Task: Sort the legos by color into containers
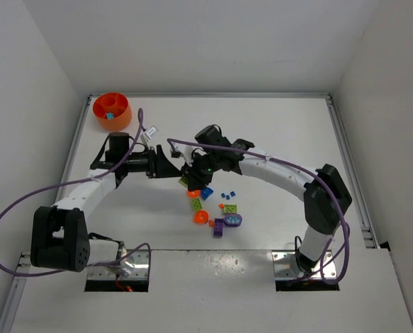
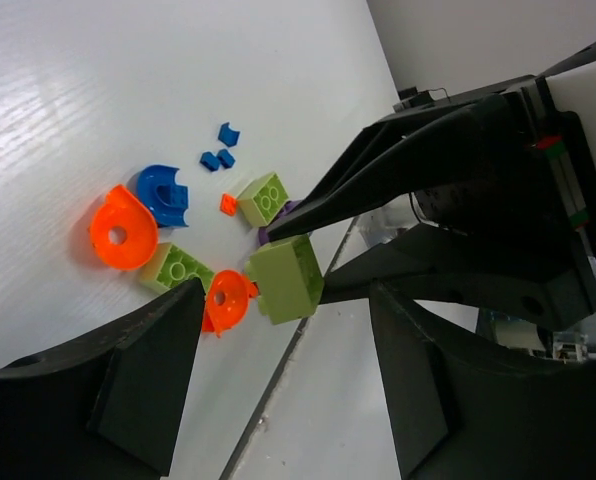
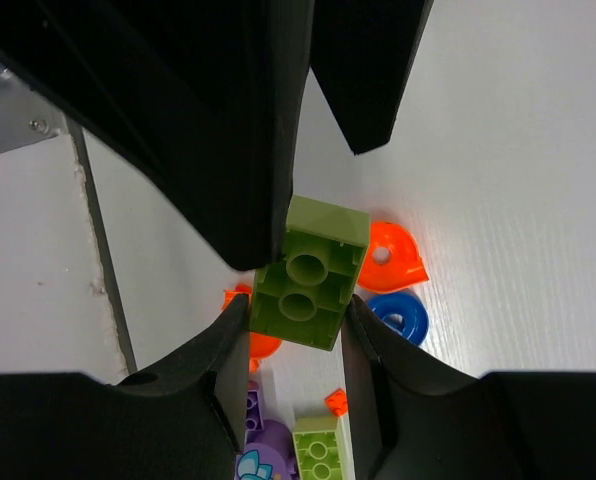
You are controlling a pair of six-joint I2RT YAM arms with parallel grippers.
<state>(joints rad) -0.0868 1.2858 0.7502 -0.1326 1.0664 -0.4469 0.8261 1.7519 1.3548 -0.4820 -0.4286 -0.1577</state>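
One lime brick (image 3: 308, 285), hollow underside | right claw (image 3: 298, 308) clamped on it | left claw (image 2: 283, 300) spread wide

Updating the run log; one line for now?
right gripper: holds green brick above pile | left gripper: open, close by | bowl: far left

Lime green brick (image 3: 308, 275), orange bowl (image 1: 120, 125), black fingers (image 3: 158, 410)

- Right gripper (image 3: 296, 305) clamps a lime green brick (image 3: 308, 275) by its sides, with the brick's hollow underside facing the camera.
- Orange rounded piece (image 3: 393, 255) lies at the brick's 3 o'clock, and a blue ring piece (image 3: 400, 320) at 4 o'clock.
- Second lime brick (image 3: 318, 455) and purple pieces (image 3: 255, 410) lie at 6 o'clock.
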